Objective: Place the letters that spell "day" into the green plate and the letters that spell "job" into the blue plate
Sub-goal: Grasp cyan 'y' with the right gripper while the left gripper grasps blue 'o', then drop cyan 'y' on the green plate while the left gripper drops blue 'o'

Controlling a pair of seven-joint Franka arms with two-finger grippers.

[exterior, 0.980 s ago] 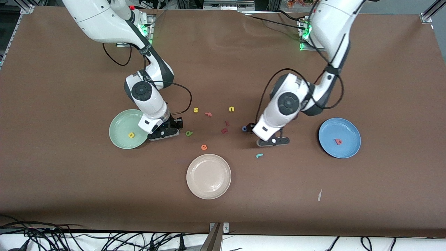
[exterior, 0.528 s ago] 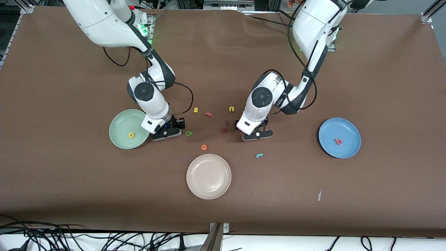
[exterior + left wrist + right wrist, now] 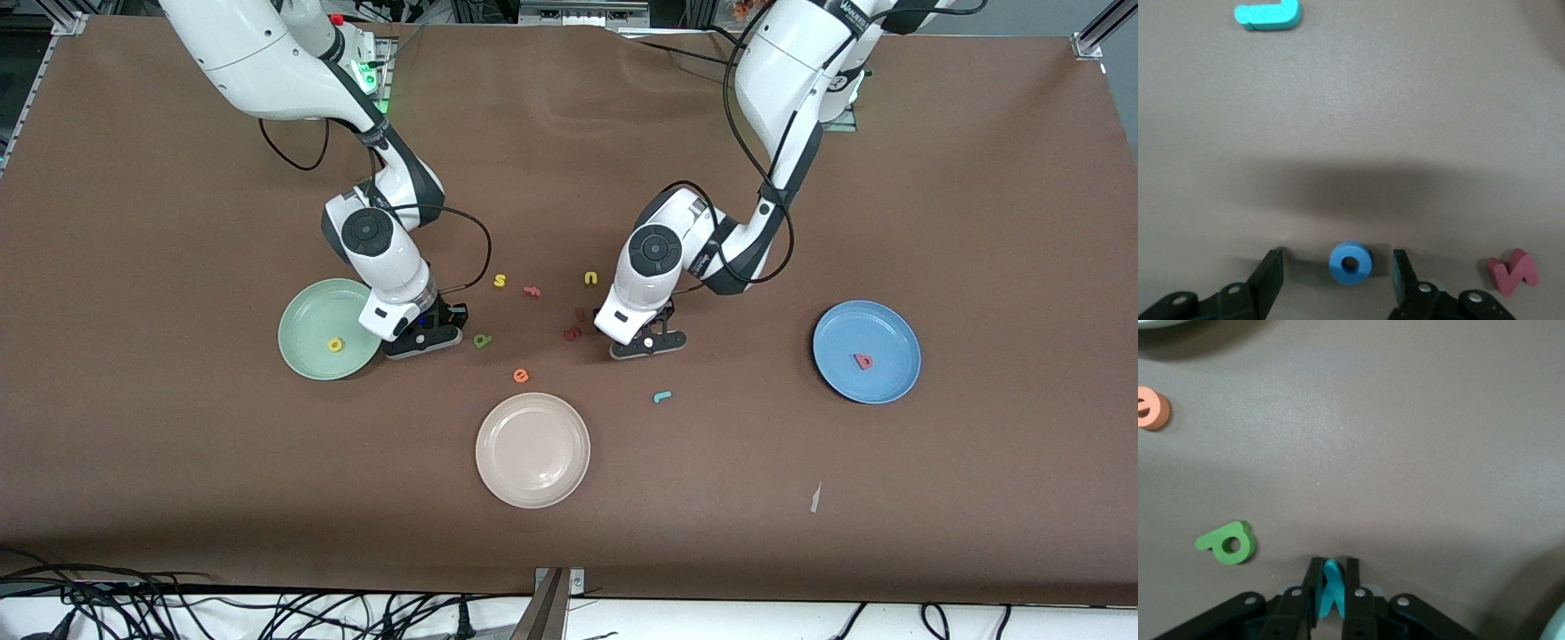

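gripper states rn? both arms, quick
Left gripper: open, fingers either side of the blue o on the table, not gripping it yet.
Right gripper: shut on the teal y, beside the green plate.

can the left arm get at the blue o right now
Probably yes. In the left wrist view the blue o lies flat on the table between the open fingers of the left end effector, with a gap on each side. The dark red letter sits outside them, so nothing blocks closing.
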